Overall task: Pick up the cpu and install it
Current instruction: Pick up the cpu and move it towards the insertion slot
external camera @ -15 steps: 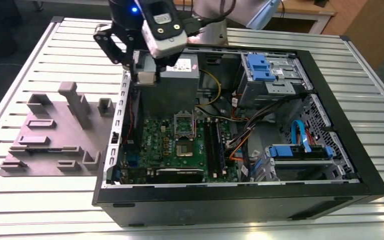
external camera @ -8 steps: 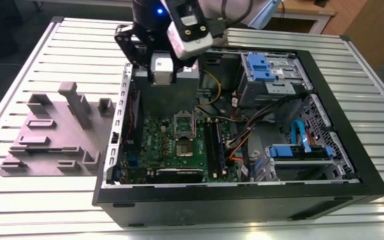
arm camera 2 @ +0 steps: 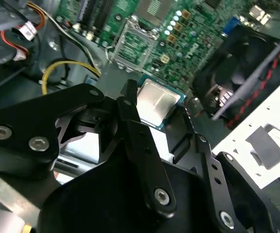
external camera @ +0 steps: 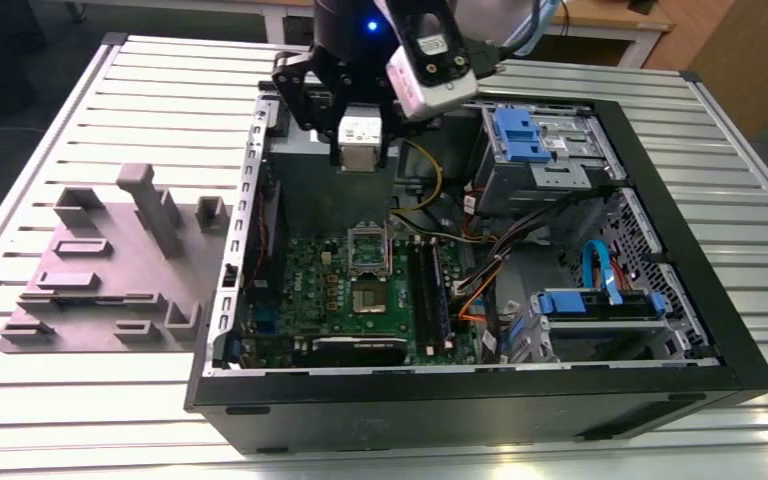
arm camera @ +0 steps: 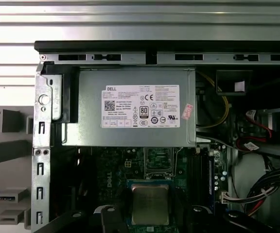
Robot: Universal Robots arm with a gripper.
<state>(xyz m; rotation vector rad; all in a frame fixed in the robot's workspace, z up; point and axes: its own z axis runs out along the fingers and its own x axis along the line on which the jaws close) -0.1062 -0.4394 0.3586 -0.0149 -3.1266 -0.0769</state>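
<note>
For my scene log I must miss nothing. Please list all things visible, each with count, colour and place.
case: one, black, open, on the table
table: one, silver slats, under the case
fixture: one, grey, on the table, at the exterior view's left of the case
board: one, green, inside the case
socket: one, metal frame, on the board
power supply: one, grey, inside the case
drive bays: two, blue, inside the case
cables: several, black, yellow, orange, inside the case
cpu: one, silvery top, held by the tool
tool: one, black, shut on the cpu
arm: one, dark, above the case
</note>
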